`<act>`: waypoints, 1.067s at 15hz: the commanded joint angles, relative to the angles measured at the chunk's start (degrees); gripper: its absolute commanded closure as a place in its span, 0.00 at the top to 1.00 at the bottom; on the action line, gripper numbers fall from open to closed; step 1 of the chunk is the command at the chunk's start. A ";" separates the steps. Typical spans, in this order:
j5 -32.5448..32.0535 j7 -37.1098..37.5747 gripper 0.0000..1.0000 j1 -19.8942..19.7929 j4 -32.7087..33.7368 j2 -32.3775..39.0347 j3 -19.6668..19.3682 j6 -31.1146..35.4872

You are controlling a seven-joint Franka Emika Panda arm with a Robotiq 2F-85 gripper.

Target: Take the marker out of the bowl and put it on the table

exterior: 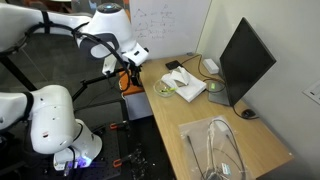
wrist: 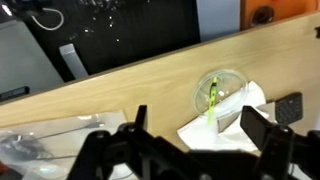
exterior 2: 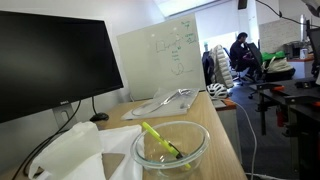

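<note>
The marker [exterior 2: 160, 140], a thin yellow-green stick, lies slanted inside a clear round glass bowl [exterior 2: 200, 150]. It also shows in the wrist view [wrist: 212, 98], in the same bowl [wrist: 232, 80]. The bowl stands on the light-wood table [exterior: 200, 125] against a white squarish dish or cloth [exterior: 188, 88]. My gripper [wrist: 200, 135] is open and empty, with its dark fingers apart in the lower part of the wrist view. It hangs well away from the bowl. In an exterior view the gripper [exterior: 128, 70] is off the table's left edge.
A black monitor [exterior: 245, 60] stands on the table beside the white thing, with a mouse [exterior: 249, 113] near it. A clear plastic bag with cables [exterior: 222, 150] lies at the table's other end. A whiteboard [exterior 2: 160, 55] stands behind. A small black object [wrist: 288, 108] lies by the white thing.
</note>
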 commanded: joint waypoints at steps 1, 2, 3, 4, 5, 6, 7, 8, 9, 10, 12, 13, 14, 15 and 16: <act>-0.40 11.67 1.00 -5.67 1.81 8.22 8.42 9.49; -1.06 15.58 1.00 -7.55 2.86 11.76 10.90 12.40; -2.32 19.72 1.00 -9.98 4.13 15.28 13.53 14.98; -3.44 23.75 1.00 -12.09 5.35 18.71 15.49 17.57; -5.85 28.30 1.00 -14.81 6.48 21.87 17.70 20.83; -7.66 30.46 1.00 -16.25 8.67 26.51 17.73 21.18; -9.91 31.51 1.00 -16.88 10.93 30.19 17.40 20.83; -12.41 32.25 1.00 -17.49 13.27 34.52 16.78 20.24; -14.49 32.79 1.00 -17.18 15.67 38.35 15.71 19.79; -16.63 33.32 1.00 -16.58 18.31 42.70 14.37 19.08; -23.05 36.81 1.00 -14.19 22.46 49.44 11.46 19.33; -26.42 38.67 1.00 -12.03 24.34 52.73 9.26 19.89; -30.13 41.18 1.00 -9.42 26.22 55.40 6.72 20.25; -33.69 44.16 1.00 -6.34 28.14 58.42 3.94 21.14; -36.10 46.85 1.00 -3.10 30.12 61.06 1.20 21.95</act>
